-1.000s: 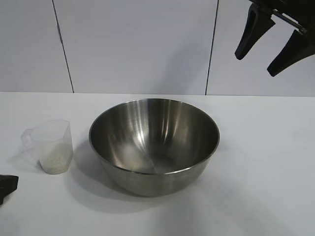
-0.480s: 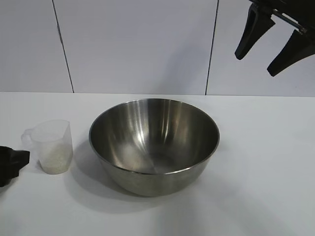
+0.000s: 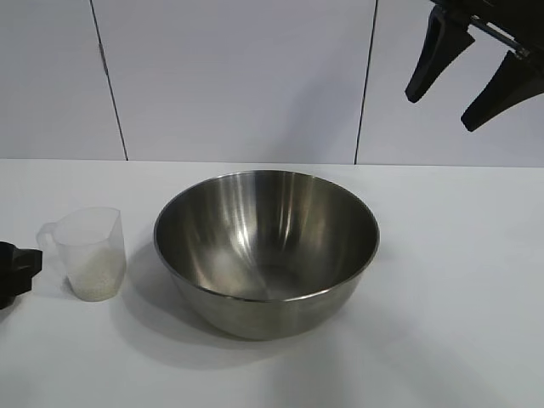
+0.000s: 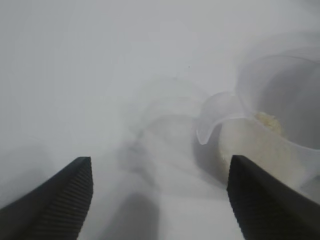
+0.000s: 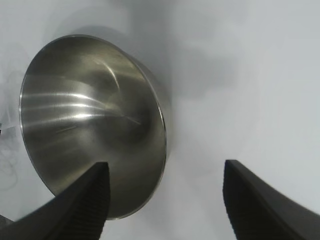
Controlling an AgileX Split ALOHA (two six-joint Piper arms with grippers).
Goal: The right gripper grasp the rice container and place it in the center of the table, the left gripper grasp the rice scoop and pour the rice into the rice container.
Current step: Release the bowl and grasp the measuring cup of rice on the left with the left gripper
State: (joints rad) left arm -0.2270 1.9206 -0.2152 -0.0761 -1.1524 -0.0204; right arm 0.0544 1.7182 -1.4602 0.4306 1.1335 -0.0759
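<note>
The rice container [image 3: 266,249] sits at the middle of the table [image 3: 459,323], so its placing looks done, and the right gripper [image 3: 466,72] hangs high above the far right side with its jaws apart, holding nothing. The rice scoop [image 3: 87,252] stands upright near the left edge, rice [image 3: 95,279] in its bottom, handle turned toward the left gripper [image 4: 160,200]. That claw is spread wide and empty — lined up on the handle but short of touching it.
</note>
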